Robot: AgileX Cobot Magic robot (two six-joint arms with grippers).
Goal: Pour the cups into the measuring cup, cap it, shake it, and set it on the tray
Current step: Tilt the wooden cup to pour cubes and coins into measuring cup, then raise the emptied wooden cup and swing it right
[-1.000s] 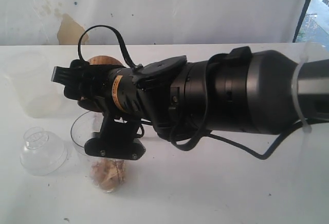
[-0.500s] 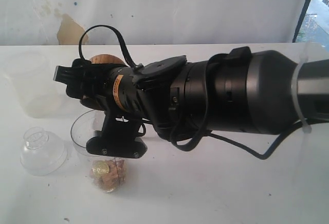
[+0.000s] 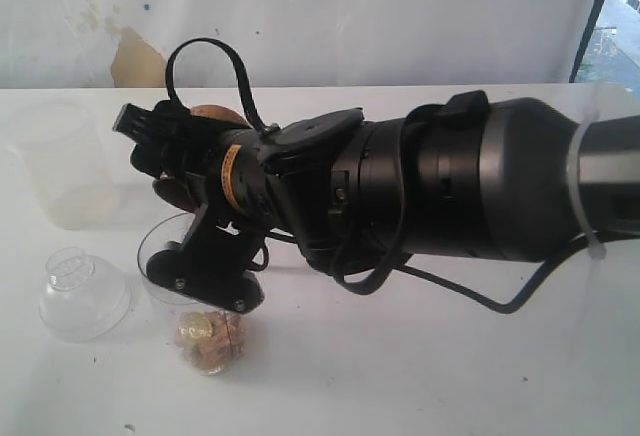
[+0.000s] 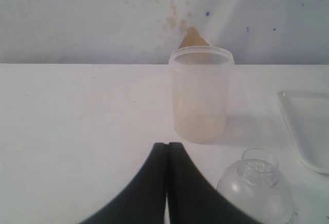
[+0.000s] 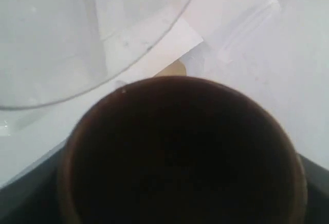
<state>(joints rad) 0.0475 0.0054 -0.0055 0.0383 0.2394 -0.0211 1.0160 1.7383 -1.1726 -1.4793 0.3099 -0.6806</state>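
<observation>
Nearest me, the measuring cup [image 3: 210, 336] stands on the table, brown bits at its bottom, domed lid [image 3: 82, 296] just beside it. Right gripper [image 3: 170, 156] hangs over its rim, clamped on the tipped wooden cup [image 3: 212, 113]. Risks as I judge them: the arm's low bracket nudges the rim and topples it, or dregs fall outside. Left gripper [image 4: 167, 172] idle, fingers together. Further off, frosted cup [image 3: 60, 171] and tray [image 4: 308, 126].

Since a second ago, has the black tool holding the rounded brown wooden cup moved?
Yes. The right tool, gripping the wooden cup, twisted but stayed at about the same height; the clear domed lid stayed put.
</observation>
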